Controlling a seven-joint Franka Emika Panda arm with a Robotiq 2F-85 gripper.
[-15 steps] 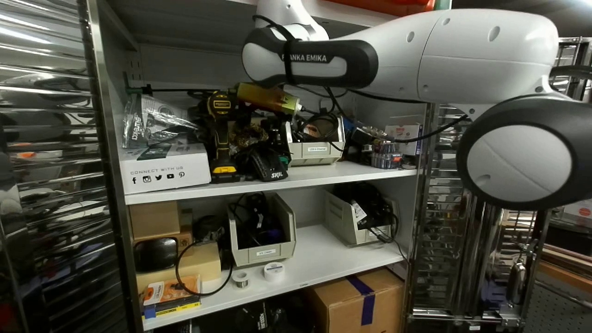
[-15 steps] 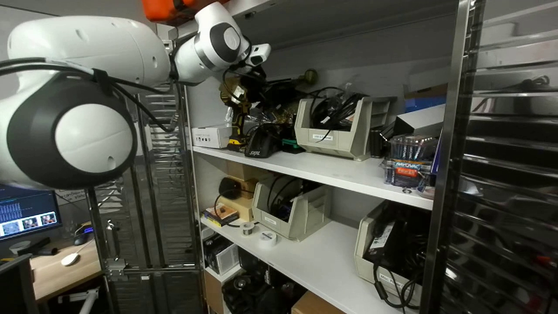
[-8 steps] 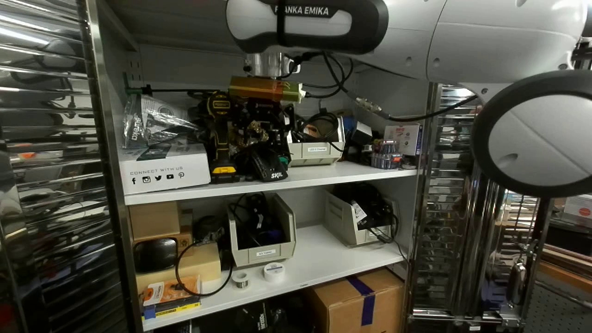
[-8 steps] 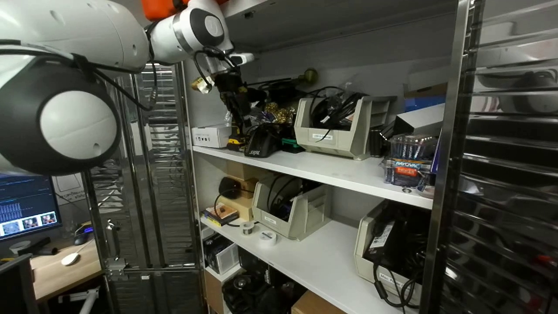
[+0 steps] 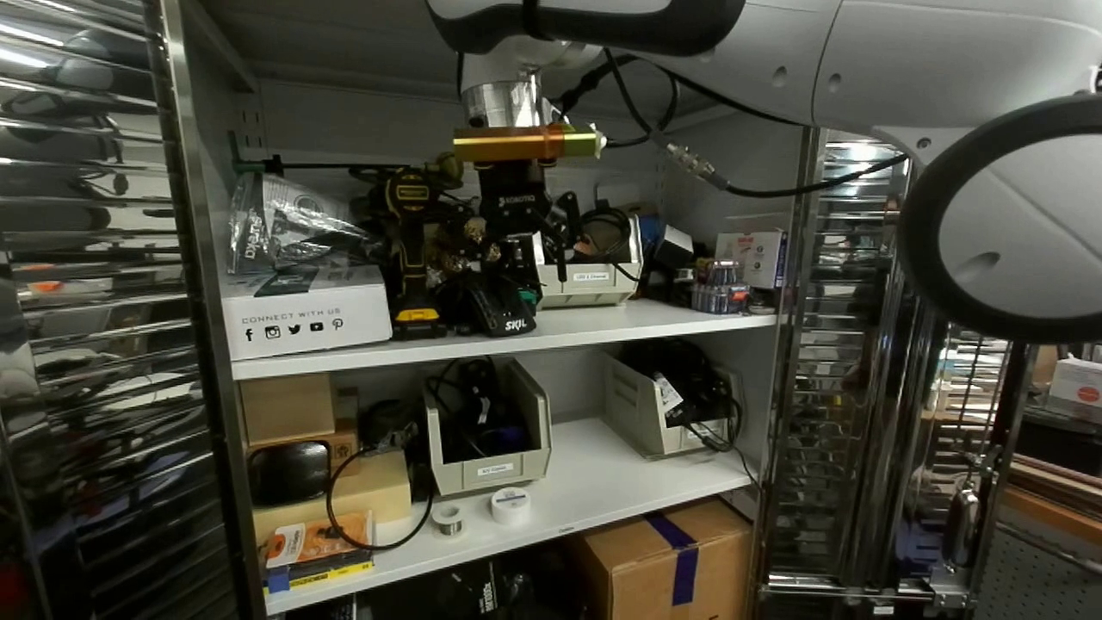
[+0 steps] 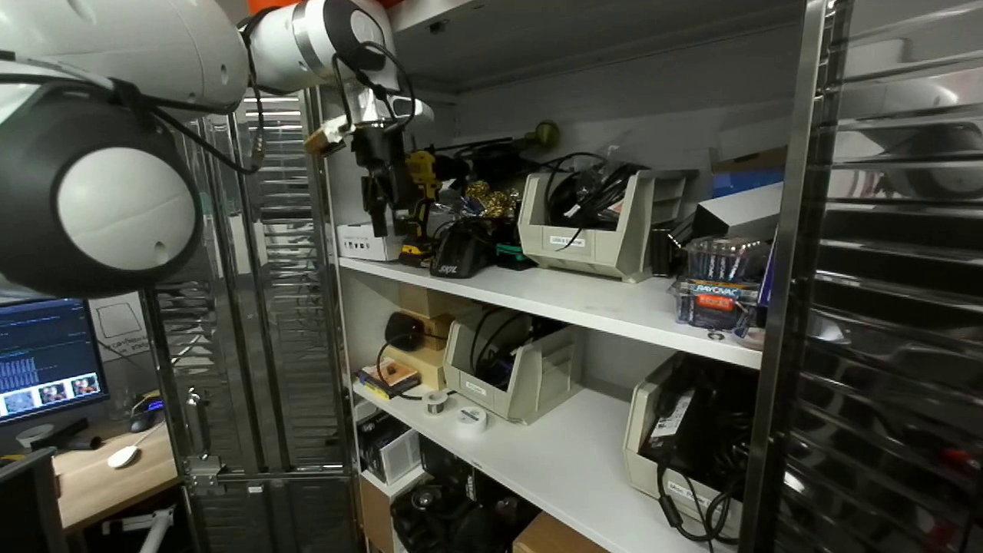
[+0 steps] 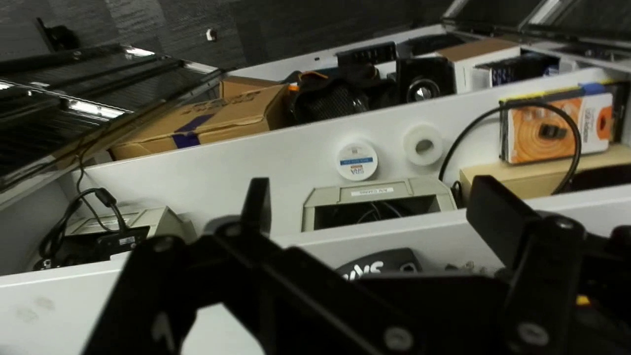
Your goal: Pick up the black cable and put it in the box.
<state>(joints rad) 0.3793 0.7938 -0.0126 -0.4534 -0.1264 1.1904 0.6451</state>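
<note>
A black cable (image 5: 379,548) hangs in a loop at the left of the middle shelf, in front of a tan box and beside a grey bin. It also shows in an exterior view (image 6: 379,359) and as an arc at the right of the wrist view (image 7: 473,122). The labelled grey bin (image 5: 495,472) holds dark cables; it also shows in the wrist view (image 7: 335,195). My gripper (image 7: 369,212) is open and empty. It points down at the upper shelf's height, above and apart from the cable, and shows in both exterior views (image 5: 538,271) (image 6: 390,226).
The upper shelf's edge (image 5: 603,336) lies below the gripper. A yellow-black drill (image 5: 413,232), a SKIL item (image 5: 504,306) and a cable bin (image 5: 590,284) stand on it. Solder (image 5: 448,520) and a white roll (image 5: 510,505) lie before the grey bin. Another bin (image 5: 637,405) stands farther right.
The hand has drawn back from over the upper shelf's contents toward the front and turned to point down. The forearm has shifted with it. The cable and bins have not moved.
</note>
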